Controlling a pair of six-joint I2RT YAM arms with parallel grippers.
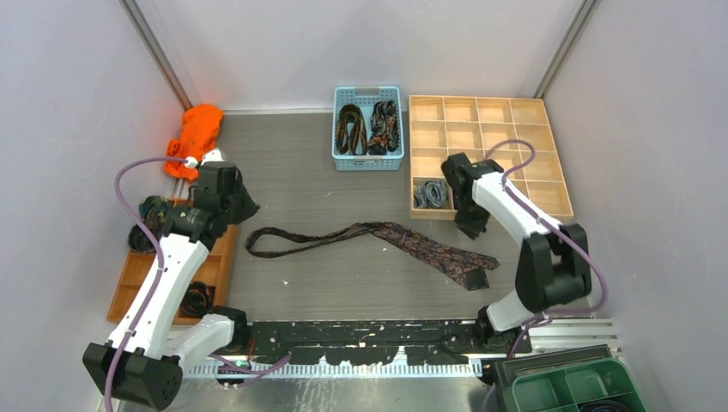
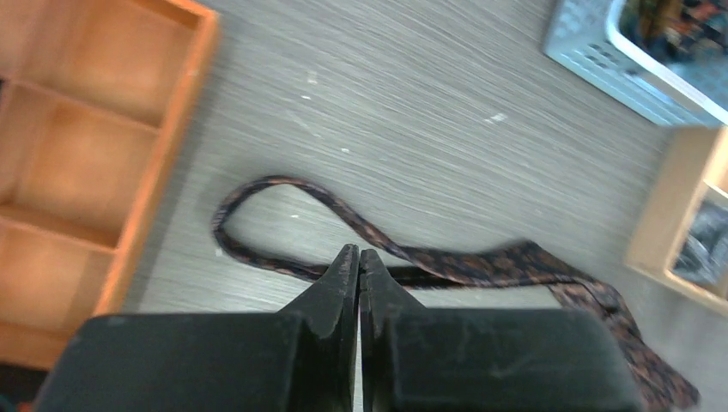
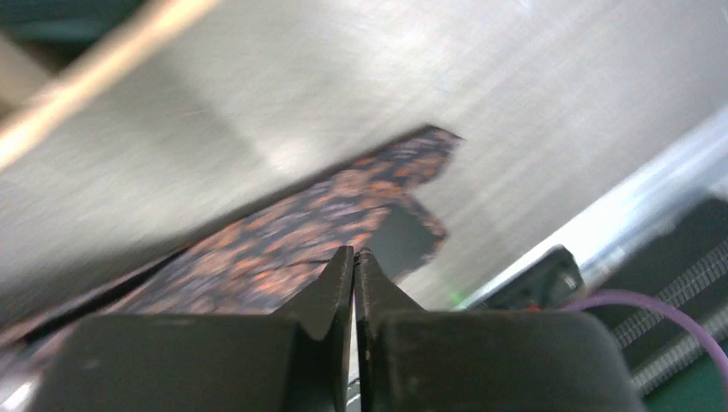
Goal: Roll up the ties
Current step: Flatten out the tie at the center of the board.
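Currently on grey table [image 1: 292, 163]: brown paisley tie [image 1: 403, 240], lying flat, stretched left to right between arms; narrow end doubled into loop at left, wide end at right.
Left gripper [image 2: 358, 257]: jaws pressed together over loop, nothing seen pinched.
Right gripper [image 3: 353, 256]: jaws closed, empty, over wide end.
Grey coiled tie [image 1: 430, 193]: in compartment of pale wooden tray [image 1: 515, 112].
Further ties [image 1: 352, 129]: in blue basket [image 1: 367, 163].

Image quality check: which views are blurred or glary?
Right wrist: heavy motion blur, paisley tie smeared, bright glare on the table; left wrist: mild blur, blue basket soft in the corner; top external: sharp, evenly lit.
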